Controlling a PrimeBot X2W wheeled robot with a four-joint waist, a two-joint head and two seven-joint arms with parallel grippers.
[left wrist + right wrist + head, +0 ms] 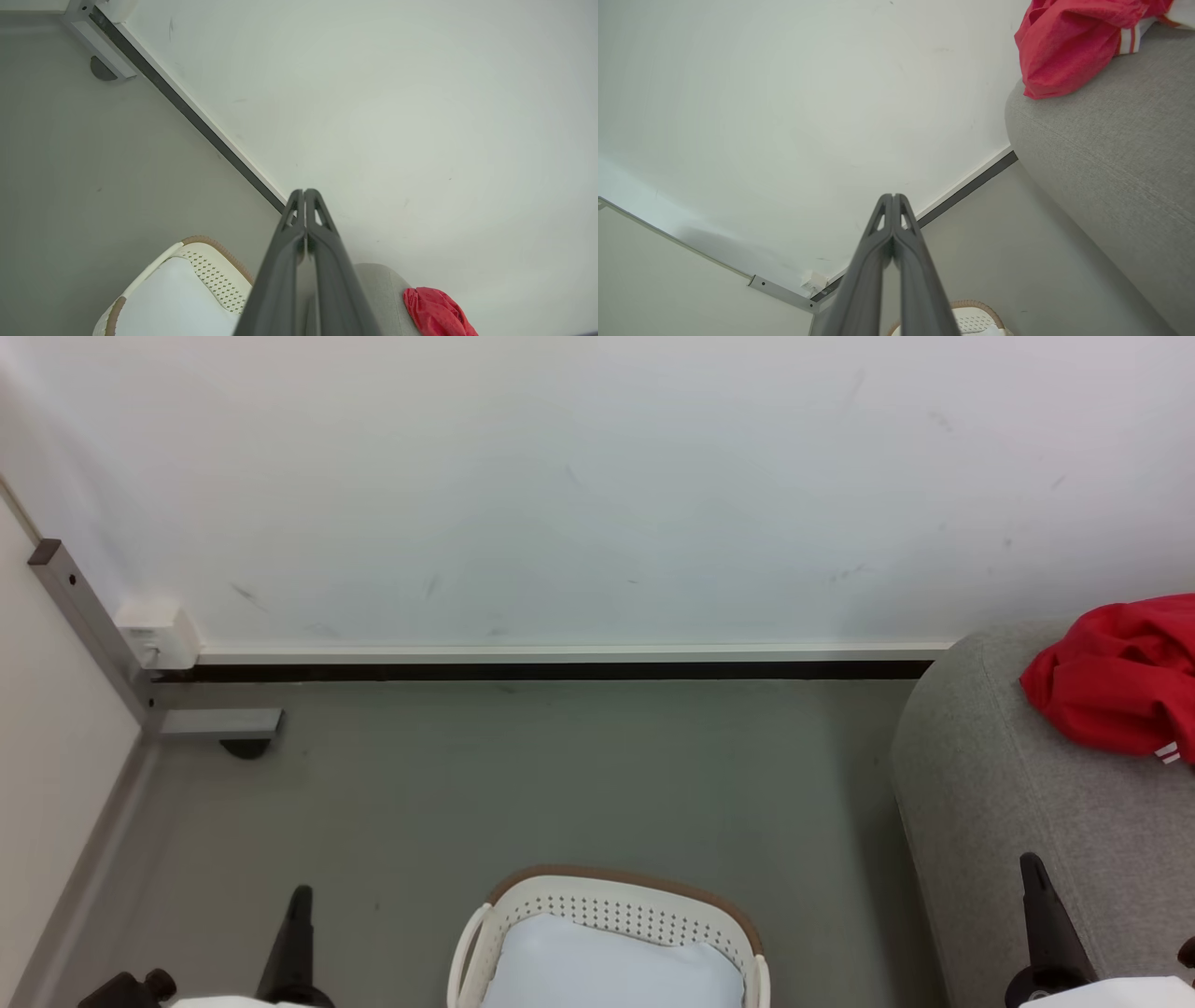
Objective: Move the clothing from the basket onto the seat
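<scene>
Heaped and crumpled on top of the seat (pixel 1027 821), far right and close to the wall (pixel 560 476): the clothing (pixel 1116 686), bright red, with a scrap of red-and-white striped trim at its near edge. No clear long axis, just a lump, broadest left to right and cut off by the right edge of the head view. Resting on the grey upholstery, with nothing seen hanging over the seat's rounded left end.

Well to the left of the seat, on the grey floor (pixel 560 784) at near centre: the basket (pixel 611 907), white with a brown rim, holding a smooth pale bundle (pixel 607 966). Pillow or folded cloth, hard to tell which.

Left gripper (pixel 304 192) low at near left, fingers pressed together with nothing between them. Right gripper (pixel 893 197) low at near right, in front of the seat's near part, likewise clenched and empty.

From the right gripper, garment farther off, a little to the right and higher, up on the seat top. From the left gripper, far across to the right, beyond the basket. Right arm plainly the nearer.

Judging by this layout, transfer of the red garment looks complete, with no further grasp on it called for. Should the pale bundle count as clothing too, basket roughly midway between the two grippers, and the right arm better placed for the carry toward the seat.
</scene>
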